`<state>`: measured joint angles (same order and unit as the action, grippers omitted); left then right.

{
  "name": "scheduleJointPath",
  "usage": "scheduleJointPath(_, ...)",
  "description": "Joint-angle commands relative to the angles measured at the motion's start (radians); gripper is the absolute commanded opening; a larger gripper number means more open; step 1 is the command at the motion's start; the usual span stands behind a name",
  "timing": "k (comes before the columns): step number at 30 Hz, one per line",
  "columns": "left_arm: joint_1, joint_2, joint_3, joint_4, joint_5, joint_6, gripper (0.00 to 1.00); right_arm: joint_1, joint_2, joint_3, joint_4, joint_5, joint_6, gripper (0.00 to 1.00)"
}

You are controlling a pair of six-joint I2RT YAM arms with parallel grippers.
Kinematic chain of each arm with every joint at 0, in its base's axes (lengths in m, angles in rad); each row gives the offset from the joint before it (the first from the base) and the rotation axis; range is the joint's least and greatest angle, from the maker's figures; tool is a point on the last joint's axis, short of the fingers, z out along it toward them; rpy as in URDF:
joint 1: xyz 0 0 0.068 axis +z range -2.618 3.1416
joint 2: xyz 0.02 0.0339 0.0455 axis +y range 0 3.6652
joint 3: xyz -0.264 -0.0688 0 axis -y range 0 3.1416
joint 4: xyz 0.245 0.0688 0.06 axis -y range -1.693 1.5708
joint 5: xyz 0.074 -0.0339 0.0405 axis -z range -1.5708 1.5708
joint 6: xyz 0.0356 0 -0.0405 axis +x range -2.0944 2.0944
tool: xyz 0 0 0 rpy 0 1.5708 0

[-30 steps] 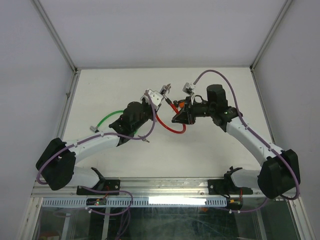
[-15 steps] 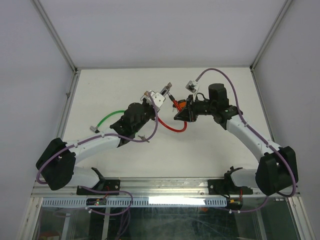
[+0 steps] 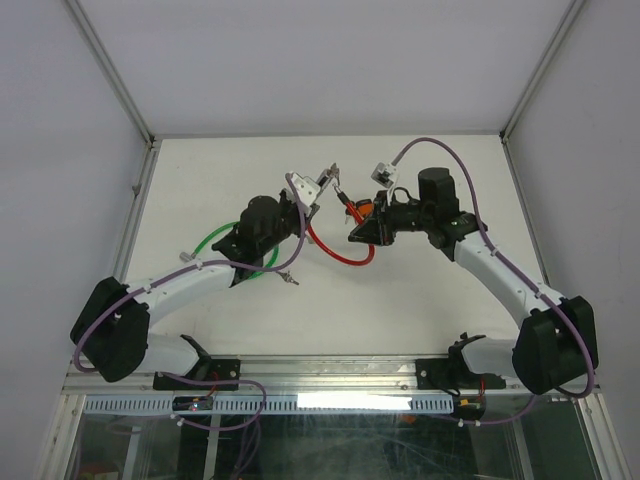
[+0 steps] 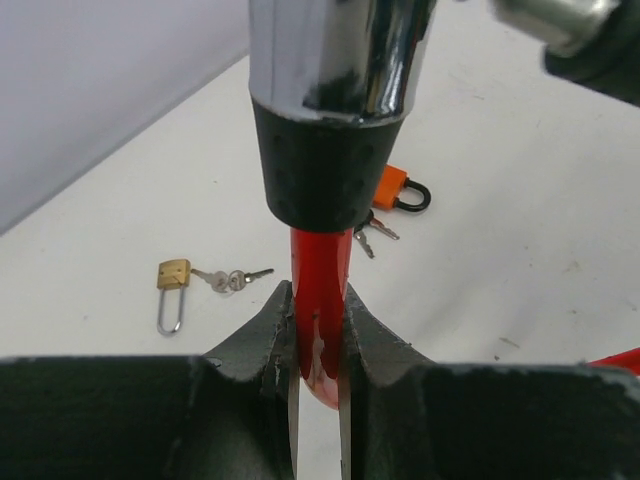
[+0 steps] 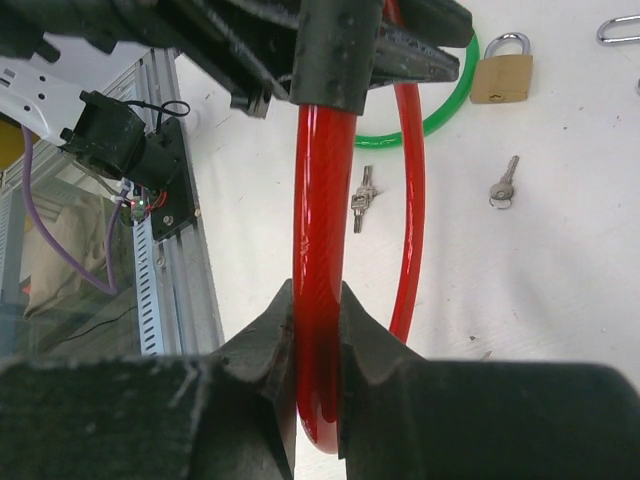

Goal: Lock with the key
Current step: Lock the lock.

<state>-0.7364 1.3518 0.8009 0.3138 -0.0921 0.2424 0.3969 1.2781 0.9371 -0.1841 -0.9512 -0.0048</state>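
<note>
A red cable lock (image 3: pixel 335 252) hangs in a loop above the table between both arms. My left gripper (image 4: pixel 318 345) is shut on the red cable (image 4: pixel 318 300) just below its black and chrome end (image 4: pixel 330 120). My right gripper (image 5: pixel 318 340) is shut on another stretch of the red cable (image 5: pixel 318 230), below a black sleeve (image 5: pixel 340 60). In the top view the left gripper (image 3: pixel 305 213) and right gripper (image 3: pixel 358 228) stand close together. Keys (image 4: pixel 372 235) lie on the table by an orange padlock (image 4: pixel 400 190). Neither gripper holds a key.
A brass padlock (image 4: pixel 173 290) with keys (image 4: pixel 232 279) lies on the table. A green cable (image 3: pixel 215 240) curls under the left arm. Another brass padlock (image 5: pixel 503 72) and loose keys (image 5: pixel 362 200) lie below the right wrist. A metal rail (image 5: pixel 160 260) edges the table.
The left wrist has shifted a little left and back with the cable, so more of the green loop shows. The right wrist dipped slightly. Both grips are unchanged.
</note>
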Motion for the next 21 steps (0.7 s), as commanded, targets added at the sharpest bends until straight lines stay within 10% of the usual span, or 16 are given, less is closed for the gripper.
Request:
scheduleJointPath(1, 0.082, -0.072, 0.065, 0.028, 0.198, -0.138, 0.00, 0.010, -0.047, 0.007, -0.004, -0.061, -0.023, 0.00)
scheduleJointPath(21, 0.100, -0.036, 0.100, -0.002, 0.400, -0.191, 0.00, 0.019, -0.058, 0.002, 0.005, -0.122, -0.038, 0.00)
